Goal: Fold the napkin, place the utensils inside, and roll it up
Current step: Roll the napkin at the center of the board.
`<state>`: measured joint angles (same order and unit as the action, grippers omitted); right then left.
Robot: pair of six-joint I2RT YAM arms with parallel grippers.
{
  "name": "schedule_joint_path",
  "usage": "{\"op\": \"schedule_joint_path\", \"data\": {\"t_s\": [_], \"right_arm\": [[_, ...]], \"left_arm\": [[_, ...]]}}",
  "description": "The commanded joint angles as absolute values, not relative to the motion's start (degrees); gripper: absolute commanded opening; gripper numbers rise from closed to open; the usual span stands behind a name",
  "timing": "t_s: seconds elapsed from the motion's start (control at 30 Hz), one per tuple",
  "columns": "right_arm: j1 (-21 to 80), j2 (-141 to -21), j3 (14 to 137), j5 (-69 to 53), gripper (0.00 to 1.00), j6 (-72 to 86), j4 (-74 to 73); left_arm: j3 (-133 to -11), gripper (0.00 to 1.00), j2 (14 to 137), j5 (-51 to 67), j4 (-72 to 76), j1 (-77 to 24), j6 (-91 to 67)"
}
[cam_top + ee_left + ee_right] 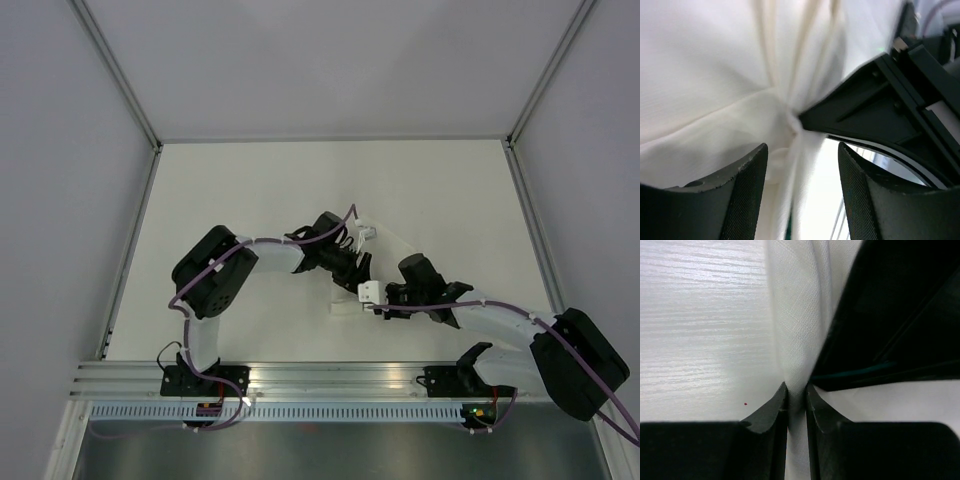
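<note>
One napkin (715, 75), white and finely woven, is gathered up into soft vertical pleats near the middle of the table (700, 315), between the two grippers. Its folds run together to a single pinched point.

That point sits in the right gripper (796, 410). Its two black fingertips (771, 417) are closed to a narrow slit with a thin ridge of cloth clamped between them, and the napkin fans upward from there in a smooth curved sheet. From the left wrist the same pinch shows as a black wedge biting into the bunched cloth.

The left gripper (802, 195) stands wide. Its two fingers (747, 195) are matte black with a fine dotted grip texture on the inner faces, and they are set well apart. Loose cloth hangs in the gap (I cannot tell whether it brushes either pad), and neither finger presses on it.

Overhead, the two arms (215, 275) bend inward and their wrists meet at the table's centre. Here the napkin is almost lost against the equally white top, apart from a few faint edges.

The table has a pale, streaked grain, seen close from the right wrist. Two purple cables (270, 240) run along the arms, one on each. One ribbed aluminium rail (330, 375) crosses the near edge and carries both bases.
</note>
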<state>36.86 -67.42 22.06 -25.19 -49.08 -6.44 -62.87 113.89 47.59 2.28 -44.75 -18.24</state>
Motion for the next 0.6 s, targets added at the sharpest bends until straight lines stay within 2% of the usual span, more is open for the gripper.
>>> {"op": "schedule_joint_path", "data": {"t_s": [0.0,0.23,0.37,0.57], "right_arm": [[36.47,-69.69,23.38,-27.77,0.02,-47.64,-11.77],[35.33,-72.51,25.92,-29.79,0.02,-47.46,-13.88],[33.58,-74.79,27.51,-31.72,0.01,-47.9,-16.08],[29.89,-79.01,30.76,-36.12,0.01,-48.69,-19.68]], "left_arm": [[-59.6,0.63,109.08,33.77,6.14,-42.81,-20.65],[-45.89,0.63,97.05,18.65,20.71,-38.76,-27.15],[-35.98,0.63,86.08,7.24,29.08,-38.85,-25.93],[-24.8,0.63,75.17,-1.64,42.1,-41.81,-19.44]]}}
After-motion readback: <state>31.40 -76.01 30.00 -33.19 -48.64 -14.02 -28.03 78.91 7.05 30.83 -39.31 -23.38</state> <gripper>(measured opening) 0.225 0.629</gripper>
